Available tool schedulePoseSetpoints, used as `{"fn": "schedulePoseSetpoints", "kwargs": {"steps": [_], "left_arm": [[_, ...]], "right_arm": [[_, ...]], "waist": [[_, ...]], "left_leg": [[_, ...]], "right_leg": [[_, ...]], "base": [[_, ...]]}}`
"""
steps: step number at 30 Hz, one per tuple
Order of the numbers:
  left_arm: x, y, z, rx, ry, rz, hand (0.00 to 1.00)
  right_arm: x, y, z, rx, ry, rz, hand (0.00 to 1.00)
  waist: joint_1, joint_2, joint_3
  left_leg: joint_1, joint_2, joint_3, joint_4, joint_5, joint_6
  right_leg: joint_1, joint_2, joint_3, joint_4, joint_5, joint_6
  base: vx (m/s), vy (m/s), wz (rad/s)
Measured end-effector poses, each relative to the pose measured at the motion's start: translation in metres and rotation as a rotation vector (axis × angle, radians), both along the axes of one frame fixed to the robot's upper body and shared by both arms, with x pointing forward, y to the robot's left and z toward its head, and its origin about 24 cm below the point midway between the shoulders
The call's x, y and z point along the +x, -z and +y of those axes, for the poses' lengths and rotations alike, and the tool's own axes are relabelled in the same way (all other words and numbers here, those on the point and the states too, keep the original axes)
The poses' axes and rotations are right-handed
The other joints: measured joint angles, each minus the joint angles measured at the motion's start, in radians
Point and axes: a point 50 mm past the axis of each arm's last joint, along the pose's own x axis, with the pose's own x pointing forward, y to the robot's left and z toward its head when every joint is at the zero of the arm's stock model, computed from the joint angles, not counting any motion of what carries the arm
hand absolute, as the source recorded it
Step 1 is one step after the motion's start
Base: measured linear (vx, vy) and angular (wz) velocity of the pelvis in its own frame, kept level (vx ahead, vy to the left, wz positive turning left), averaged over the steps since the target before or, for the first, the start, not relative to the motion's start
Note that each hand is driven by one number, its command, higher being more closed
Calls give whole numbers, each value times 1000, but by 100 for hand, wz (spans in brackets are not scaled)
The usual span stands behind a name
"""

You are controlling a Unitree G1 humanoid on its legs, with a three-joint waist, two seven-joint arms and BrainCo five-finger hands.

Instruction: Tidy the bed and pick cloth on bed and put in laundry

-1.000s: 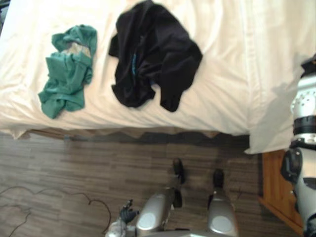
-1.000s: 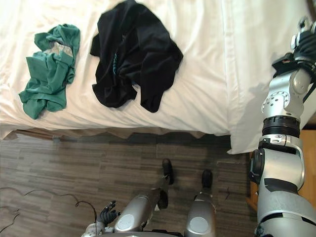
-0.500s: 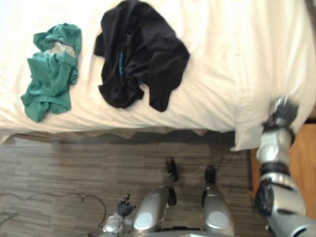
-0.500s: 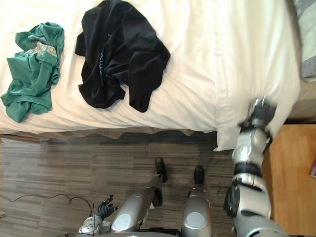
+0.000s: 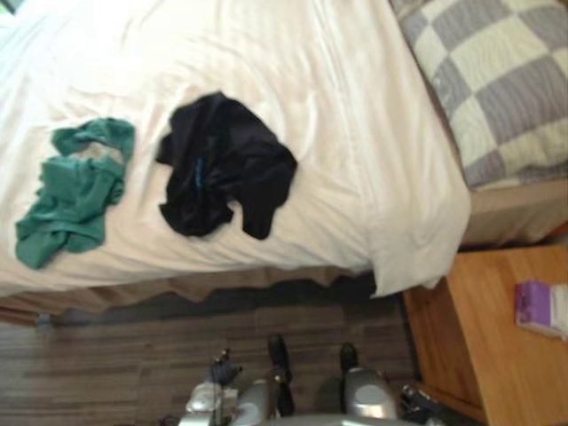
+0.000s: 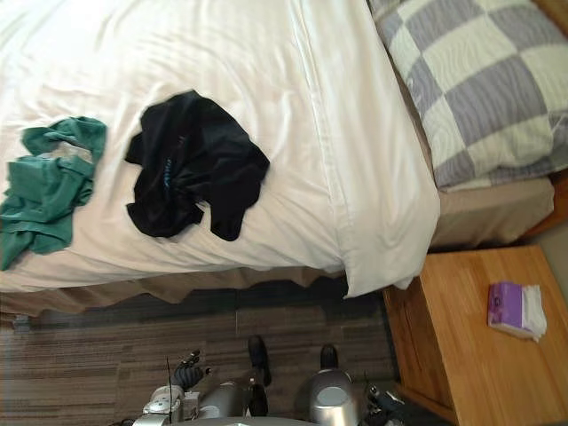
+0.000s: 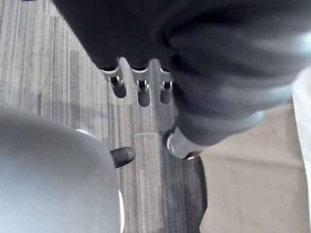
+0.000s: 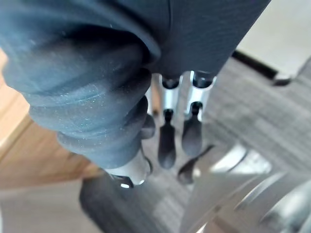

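Left hand (image 7: 143, 90) and right hand (image 8: 167, 141) hang low over the grey wood-plank floor (image 5: 106, 373) on the near side, fingers loosely straight and apart, holding nothing. Farther off, on the white-sheeted bed (image 5: 355, 133), the crumpled black cloth (image 5: 222, 164) lies near the edge, with the crumpled green cloth (image 5: 75, 186) just to its left. Risk: a shallow pinch on the black heap takes one fold only, or catches the sheet beneath and rucks it.
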Motion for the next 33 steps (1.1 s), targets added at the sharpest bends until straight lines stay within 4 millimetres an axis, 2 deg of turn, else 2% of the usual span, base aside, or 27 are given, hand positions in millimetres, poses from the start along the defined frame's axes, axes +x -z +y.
{"fn": "schedulePoseSetpoints", "kwargs": {"steps": [5, 7, 8, 9, 10, 11, 12, 13, 14, 15, 16, 17, 18, 19, 20, 21, 22, 23, 24, 25, 26, 27, 28, 29, 30, 32, 33], "left_arm": [[-7, 3, 0, -14, -42, 20, 0], [-7, 3, 0, -14, -42, 25, 0], [-4, 2, 0, -13, -42, 18, 0], [-2, 1, 1, -9, -51, 14, 0], [-3, 1, 3, -7, -71, 13, 0], [-3, 1, 6, -5, -102, 12, 0], [-4, 1, 8, -2, -122, 12, 0], [-4, 0, 14, 7, -151, 8, 0], [-4, 0, 15, 8, -160, 6, 0], [-4, 0, 17, 14, -162, 6, 0], [-3, 0, 14, 10, -157, 5, 0], [-2, 0, 13, 11, -151, 5, 0], [0, 0, 12, 12, -146, -1, 0], [1, -1, 12, 20, -145, -3, 0], [4, -3, 17, 36, -140, -10, 0], [12, -8, 30, 75, -133, -34, 0], [15, -10, 37, 104, -131, -44, 0], [14, -10, 39, 112, -123, -41, 0], [13, -10, 40, 119, -112, -37, 0], [13, -10, 37, 117, -89, -35, 0], [14, -9, 35, 118, -79, -32, 0], [13, -9, 34, 124, -50, -23, 0], [12, -8, 31, 130, -12, -17, 0], [12, -8, 29, 132, 6, -16, 0], [14, -7, 25, 129, 39, -16, 0], [15, -6, 18, 116, 75, -12, 0], [14, -4, 13, 109, 87, 4, 0]], "right_arm": [[8, -1, 6, 7, -92, -17, 0], [8, -1, 7, -2, -136, -7, 0], [7, 0, 6, -5, -157, 7, 0], [3, 1, 6, -9, -174, 27, 0], [1, 2, 6, -10, -178, 35, 0], [-2, 2, 7, -7, -173, 40, 0], [-2, 3, 10, 1, -170, 40, 0], [-1, 3, 11, -1, -179, 41, 0], [-2, 3, 11, -5, -185, 44, 0], [-2, 2, 7, -20, -197, 48, 0], [-5, 2, 1, -35, -199, 58, 0], [-7, 2, 0, -38, -200, 64, 0], [-10, 2, -2, -45, -208, 76, 0], [-11, 2, -4, -53, -215, 81, 0], [-11, 3, -1, -47, -215, 82, 0], [-15, 8, 16, 4, -224, 97, 0], [-19, 10, 22, 23, -230, 110, 0], [-19, 10, 22, 20, -241, 115, 0], [-16, 10, 25, 17, -270, 115, 0], [-10, 8, 23, -7, -319, 114, 0], [-6, 7, 22, -19, -345, 110, 0], [1, 6, 23, -35, -390, 99, 0], [3, 5, 23, -47, -420, 99, 0], [3, 5, 23, -51, -430, 98, 0], [6, 4, 24, -62, -454, 93, 0], [8, 3, 24, -78, -478, 79, 0], [12, 1, 22, -89, -483, 65, 0]], "waist": [[10, -3, -26], [9, -10, -37], [9, -17, -40], [13, -20, -42], [19, -25, -46], [31, -37, -53], [33, -53, -54], [33, -72, -55], [33, -78, -60], [28, -78, -68], [24, -59, -78], [24, -54, -80], [28, -47, -86], [29, -38, -92], [30, -45, -92], [33, -98, -103], [34, -112, -114], [35, -101, -107], [53, -122, -118], [69, -118, -121], [61, -115, -120], [53, -112, -119], [53, -104, -120], [53, -102, -120], [52, -101, -119], [47, -94, -115], [46, -98, -116]], "left_leg": [[24, -12, 0, 8, -15, 20], [-15, -17, 10, 79, -54, 2], [-57, -18, 7, 176, -101, -26], [-72, -18, 17, 240, -122, -38], [-77, -21, 33, 255, -151, -56], [-75, -8, 85, 283, -204, -61], [-81, 13, 137, 333, -229, -53], [-120, 76, 159, 472, -262, -1], [-133, 104, 155, 516, -264, 1], [-155, 175, 112, 551, -259, -9], [-174, 249, 18, 512, -238, -44], [-179, 275, -21, 490, -230, -56], [-188, 320, -116, 444, -214, -81], [-197, 349, -184, 437, -188, -152], [-213, 330, -178, 469, -186, -245], [-280, 264, -175, 583, -254, -239], [-336, 254, -194, 707, -325, -214], [-345, 249, -186, 741, -352, -198], [-335, 228, -136, 768, -392, -161], [-310, 230, -80, 743, -390, -129], [-297, 226, -65, 723, -383, -114], [-245, 211, -38, 647, -354, -84], [-193, 194, -23, 568, -323, -69], [-168, 186, -15, 525, -305, -60], [-114, 152, -3, 420, -257, -42], [-75, 106, -1, 349, -219, -25], [-62, 71, -5, 333, -210, -17]], "right_leg": [[50, -8, -1, -15, -9, 9], [48, -26, -8, -5, -18, 22], [48, -44, -25, 17, -23, 30], [52, -61, -43, 51, -29, 27], [61, -75, -53, 61, -37, 29], [67, -93, -55, 58, -36, 29], [69, -105, -59, 59, -36, 30], [83, -138, -65, 59, -36, 35], [87, -153, -67, 57, -35, 45], [93, -176, -75, 52, -32, 70], [94, -188, -81, 50, -32, 104], [94, -193, -83, 51, -33, 118], [90, -211, -87, 58, -34, 157], [85, -227, -86, 58, -33, 171], [87, -250, -88, 55, -33, 171], [85, -307, -85, 46, 17, 164], [80, -315, -81, 36, 120, 170], [78, -325, -72, 37, 157, 168], [34, -364, -72, 62, 260, 110], [-44, -389, -143, 159, 277, -71], [-74, -384, -170, 228, 233, -94], [-110, -332, -210, 335, 118, -31], [-125, -246, -217, 384, 31, -3], [-127, -197, -211, 398, -7, 0], [-127, -87, -206, 404, -79, 6], [-113, 1, -212, 342, -137, -9], [-63, 20, -215, 252, -144, -38]], "base": [[38, 17, 9], [62, 43, 16], [105, 65, 32], [117, 82, 37], [109, 108, 22], [75, 103, 9], [79, 120, 5], [76, 101, 9], [96, 137, 14], [118, 277, 23], [97, 250, 28], [140, 473, 30], [151, 513, 19], [170, 635, 21], [137, 580, 24], [119, 600, 27], [107, 632, 15], [104, 679, -24], [108, 658, -69], [118, 579, -72], [117, 456, -54], [122, 351, -24], [121, 327, -17], [124, 284, -1], [78, 190, 15], [79, 128, 25], [76, 84, 24]]}}
